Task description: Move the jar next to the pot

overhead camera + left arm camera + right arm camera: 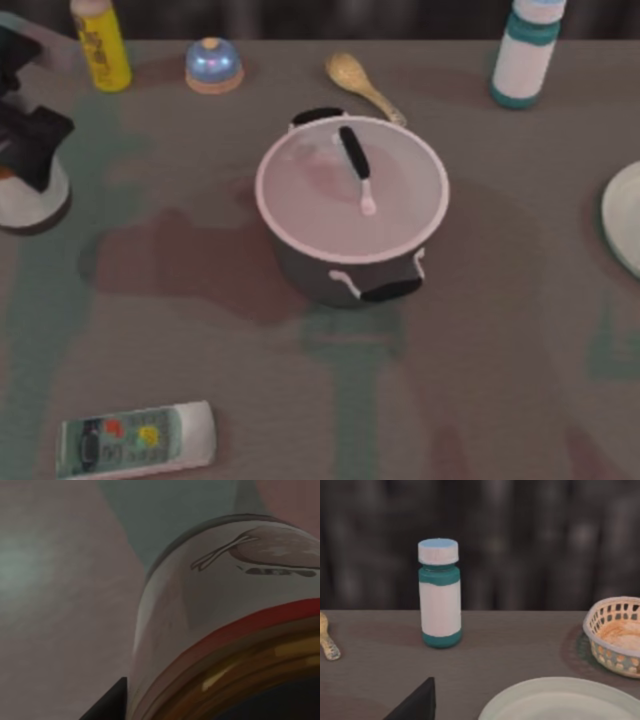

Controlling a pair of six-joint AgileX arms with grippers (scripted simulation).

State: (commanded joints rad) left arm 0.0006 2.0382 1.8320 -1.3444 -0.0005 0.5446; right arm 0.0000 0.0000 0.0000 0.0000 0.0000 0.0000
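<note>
The jar point(33, 195) stands upright at the desk's far left edge, directly under the left gripper point(30, 135), whose jaws seem to straddle it though their closure cannot be told, well left of the pot point(350, 215).

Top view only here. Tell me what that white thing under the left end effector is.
Observer: The left wrist view shows it close up. It is the jar, with a white label bearing a drawing, an orange band and amber-dark contents. The left end effector is over it at the table's left edge.
Operator: Report what lies past the plate on the right.
Observer: The right wrist view shows a woven basket beside the plate, outside your frame. The right arm is also out of the top view, and its camera faces the white-and-teal bottle.
</note>
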